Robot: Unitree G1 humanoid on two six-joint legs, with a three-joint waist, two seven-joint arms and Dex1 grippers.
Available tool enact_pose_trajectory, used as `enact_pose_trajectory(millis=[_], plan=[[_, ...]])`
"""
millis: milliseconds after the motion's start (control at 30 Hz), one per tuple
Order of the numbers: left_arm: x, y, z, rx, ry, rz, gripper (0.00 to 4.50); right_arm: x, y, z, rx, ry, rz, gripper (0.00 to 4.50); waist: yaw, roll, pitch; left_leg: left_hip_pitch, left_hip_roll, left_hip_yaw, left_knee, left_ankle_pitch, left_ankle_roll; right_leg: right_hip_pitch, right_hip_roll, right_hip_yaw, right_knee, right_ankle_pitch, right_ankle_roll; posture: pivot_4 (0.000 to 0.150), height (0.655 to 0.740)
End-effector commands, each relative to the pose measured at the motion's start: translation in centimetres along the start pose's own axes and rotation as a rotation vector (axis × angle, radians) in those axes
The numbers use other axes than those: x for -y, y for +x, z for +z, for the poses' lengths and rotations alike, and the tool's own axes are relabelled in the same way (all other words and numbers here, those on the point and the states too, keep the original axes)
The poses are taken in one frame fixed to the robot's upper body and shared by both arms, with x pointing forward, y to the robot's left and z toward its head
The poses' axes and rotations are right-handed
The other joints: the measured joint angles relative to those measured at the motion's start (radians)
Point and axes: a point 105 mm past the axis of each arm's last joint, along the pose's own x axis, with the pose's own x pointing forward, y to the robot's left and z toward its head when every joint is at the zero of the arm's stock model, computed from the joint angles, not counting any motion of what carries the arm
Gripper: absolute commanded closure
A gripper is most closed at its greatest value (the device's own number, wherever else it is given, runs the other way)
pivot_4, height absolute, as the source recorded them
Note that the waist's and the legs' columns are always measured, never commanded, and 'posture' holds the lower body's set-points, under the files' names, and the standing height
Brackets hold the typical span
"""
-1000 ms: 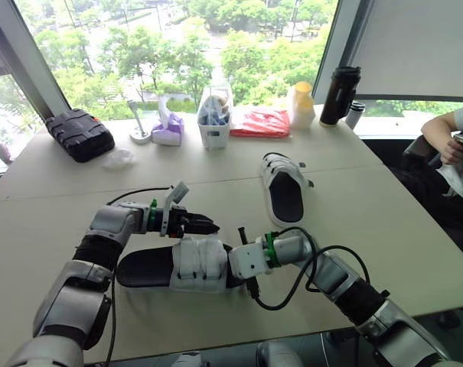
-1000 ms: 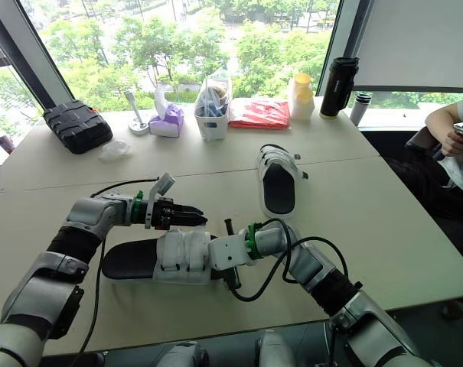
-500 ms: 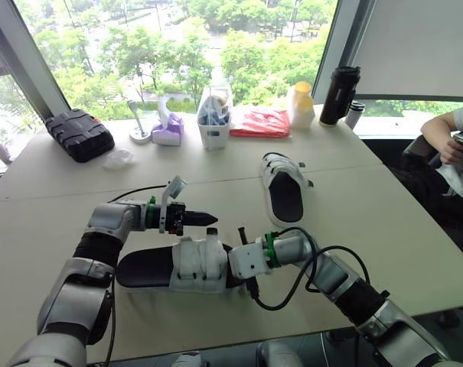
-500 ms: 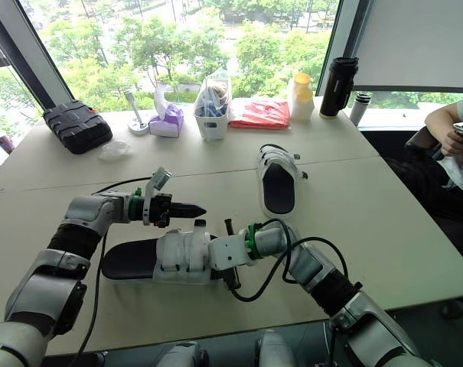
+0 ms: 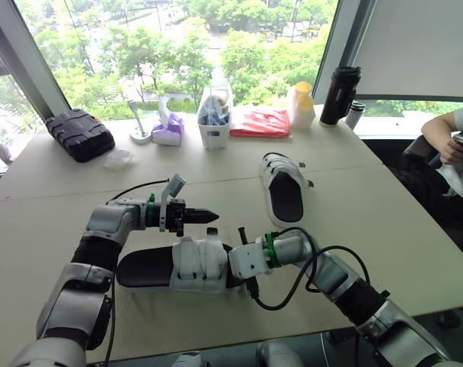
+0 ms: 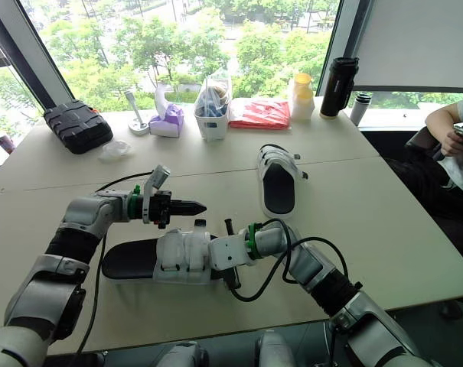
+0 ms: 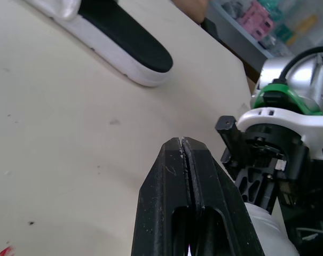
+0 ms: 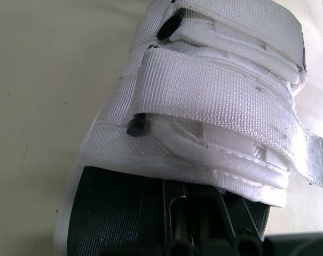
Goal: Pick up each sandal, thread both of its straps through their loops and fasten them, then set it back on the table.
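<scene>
The near sandal (image 5: 151, 267) is laid flat at the lower centre of the head view and is steadied at its toe end by the right gripper (image 5: 233, 266), whose grip cannot be told. The left gripper (image 5: 205, 217) is held closed and empty just beyond the white straps (image 5: 200, 258), over bare table.

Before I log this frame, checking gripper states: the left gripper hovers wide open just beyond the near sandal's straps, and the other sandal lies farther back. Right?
No: the left gripper is shut, fingers pressed together, as the left wrist view shows. It does hover just beyond the near sandal, and the other sandal lies farther back.
</scene>
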Motion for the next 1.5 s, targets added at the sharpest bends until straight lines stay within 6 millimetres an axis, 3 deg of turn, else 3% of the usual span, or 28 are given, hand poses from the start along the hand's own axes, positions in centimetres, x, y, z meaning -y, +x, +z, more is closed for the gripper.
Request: enact_pose_trajectory(millis=[33,233,333,467,633,733,833,933,1167,1400,1500], plan=[[-0.1,0.3,-0.7,-0.089,0.086,0.017,4.47,-4.2,0.0,-5.8,-0.225,0.166,0.125,4.5,0.0,0.0,0.0,0.0,0.0,0.0,0.0,0.0,0.0,0.0,0.0,0.0,0.0,0.0,0.0,0.15,0.74],[-2.1,-0.8,-4.9,-0.401,0.231,0.128,4.47,-4.2,-0.1,-5.8,-0.228,0.166,0.123,4.5,-0.001,0.001,0.0,0.0,0.0,0.0,0.0,0.0,0.0,0.0,0.0,0.0,0.0,0.0,0.0,0.15,0.74],[-3.5,-1.7,-5.1,-0.432,0.291,0.222,4.47,-4.2,-0.1,-5.8,-0.228,0.166,0.121,4.5,0.0,0.002,-0.001,0.002,0.0,0.0,0.0,0.0,0.0,0.001,0.0,0.001,0.0,0.0,0.0,0.15,0.74],[-4.4,-3.5,-2.0,-0.257,0.311,0.365,4.47,-4.0,-0.2,-5.9,-0.234,0.153,0.108,4.5,0.001,0.0,-0.001,0.001,0.0,-0.001,0.0,0.0,0.0,0.001,0.0,0.001,0.0,0.0,0.0,0.15,0.74],[-2.6,-6.2,1.3,0.036,0.26,0.414,4.47,-2.9,-1.6,-4.9,-0.227,0.117,0.078,4.5,0.004,0.001,0.0,0.0,0.001,-0.002,0.0,0.0,0.0,-0.001,0.0,0.001,0.001,0.0,0.0,0.15,0.74],[-0.7,-8.9,0.9,0.129,0.184,0.429,4.47,-1.5,-3.5,-3.2,-0.205,0.081,0.044,4.5,0.008,0.005,0.002,-0.007,0.001,-0.002,0.001,0.0,0.0,-0.005,-0.002,0.001,0.0,0.001,0.002,0.15,0.74],[0.7,-9.8,-0.5,0.115,0.128,0.403,4.47,-0.6,-4.9,-2.5,-0.216,0.059,0.019,4.5,0.02,0.003,0.003,-0.018,-0.003,-0.002,0.004,0.001,-0.001,-0.015,-0.005,0.001,0.0,0.003,0.004,0.15,0.74],[3.7,-10.8,-2.6,0.103,-0.007,0.301,4.5,0.7,-7.5,-1.2,-0.228,0.043,-0.003,3.7,0.02,0.004,0.008,-0.031,-0.008,-0.002,0.006,0.003,-0.004,-0.025,-0.012,-0.002,0.0,0.006,0.001,0.15,0.74],[6.6,-10.3,-3.7,0.135,-0.187,0.187,4.5,3.1,-11.2,0.7,-0.249,0.033,-0.088,0.09,0.032,-0.004,0.026,-0.032,-0.016,-0.003,0.005,0.002,-0.002,-0.025,-0.02,-0.003,-0.001,0.003,0.004,0.15,0.74],[6.9,-8.4,-4.5,0.159,-0.288,0.153,4.5,5.7,-13.7,3.0,-0.246,0.0,-0.194,0.04,0.025,-0.005,0.029,-0.036,-0.016,-0.002,0.004,0.004,-0.007,-0.029,-0.019,-0.003,0.0,0.004,0.005,0.15,0.74],[7.3,-8.0,-5.0,0.155,-0.368,0.11,3.12,6.5,-14.5,3.7,-0.252,-0.012,-0.236,0.0,0.019,-0.005,0.029,-0.039,-0.016,-0.002,0.005,0.005,-0.008,-0.032,-0.02,-0.003,0.0,0.004,0.005,0.15,0.74]])
